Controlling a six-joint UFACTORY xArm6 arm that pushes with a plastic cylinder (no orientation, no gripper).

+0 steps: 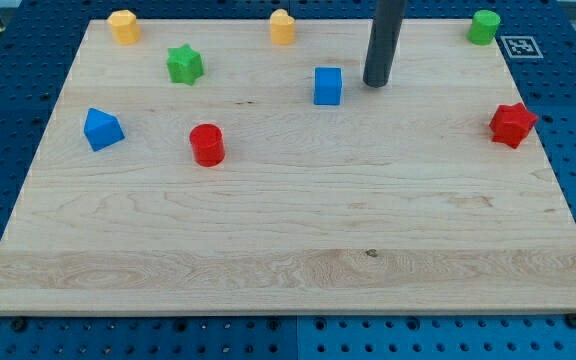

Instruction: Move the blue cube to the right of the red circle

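Observation:
The blue cube (pixel 328 86) sits on the wooden board above the middle of the view. The red circle, a short red cylinder (pixel 207 145), stands to the lower left of the cube, well apart from it. My tip (pixel 375 84) rests on the board just to the right of the blue cube, with a small gap between them. The dark rod rises from the tip out of the view's top.
The board (pixel 288 260) also holds a blue triangular block (pixel 102 129) at the left, a green star (pixel 184 64), a yellow block (pixel 123 26), a second yellow block (pixel 282 27), a green cylinder (pixel 484 27) and a red star (pixel 512 124) at the right.

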